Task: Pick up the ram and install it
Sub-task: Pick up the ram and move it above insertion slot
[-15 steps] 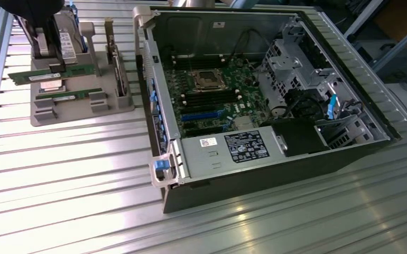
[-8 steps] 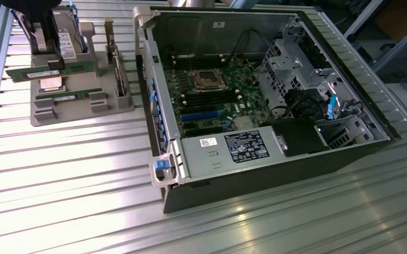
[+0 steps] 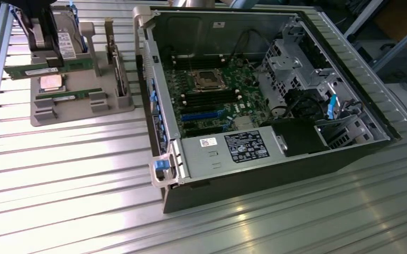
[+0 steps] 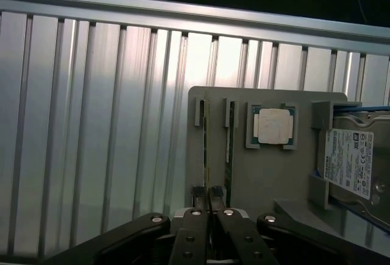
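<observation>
We are observing the tool (image 3: 41,62) clamped on the ram (image 3: 27,71) at the parts tray (image 3: 83,108).

Starting at the exterior view's left, we are finding the ram lying level under the tool, one end reaching past the tray's edge; we are unable to tell whether it is clear of its slot. In the wrist view we are recording the tool (image 4: 207,193) with its fingers pressed together on the ram's thin edge (image 4: 207,149), with a second stick (image 4: 229,143) sitting in the neighbouring slot just beside it. Next along the tray, the silver processor chip (image 3: 51,83) is lying flat, the hard drive (image 3: 68,42) is standing behind it, and a wider card (image 3: 119,71) is standing on edge. Toward the exterior view's right, the open computer case (image 3: 211,190) is lying on the ribbed metal desk (image 3: 70,174), its motherboard (image 3: 218,100) facing up, well apart from the ram.
</observation>
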Controlling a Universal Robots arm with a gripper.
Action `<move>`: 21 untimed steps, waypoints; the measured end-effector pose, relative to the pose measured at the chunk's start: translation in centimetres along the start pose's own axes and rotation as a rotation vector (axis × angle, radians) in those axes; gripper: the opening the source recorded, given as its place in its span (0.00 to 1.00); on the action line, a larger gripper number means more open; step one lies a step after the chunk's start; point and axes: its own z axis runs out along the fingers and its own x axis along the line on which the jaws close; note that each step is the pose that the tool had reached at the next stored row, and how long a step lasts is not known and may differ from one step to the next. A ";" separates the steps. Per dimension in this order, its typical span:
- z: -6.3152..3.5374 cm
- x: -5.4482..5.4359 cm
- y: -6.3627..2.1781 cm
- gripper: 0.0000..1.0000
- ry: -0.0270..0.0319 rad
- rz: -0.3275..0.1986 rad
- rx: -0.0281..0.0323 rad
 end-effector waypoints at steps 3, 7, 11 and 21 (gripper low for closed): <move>-0.27 0.0 0.01 0.12 0.0000 0.000 0.0000; -0.63 0.0 0.03 0.12 0.0000 0.000 0.0000; -1.13 0.0 0.05 0.12 0.0000 0.000 -0.0001; -2.05 0.0 0.09 0.12 0.0000 0.000 0.0000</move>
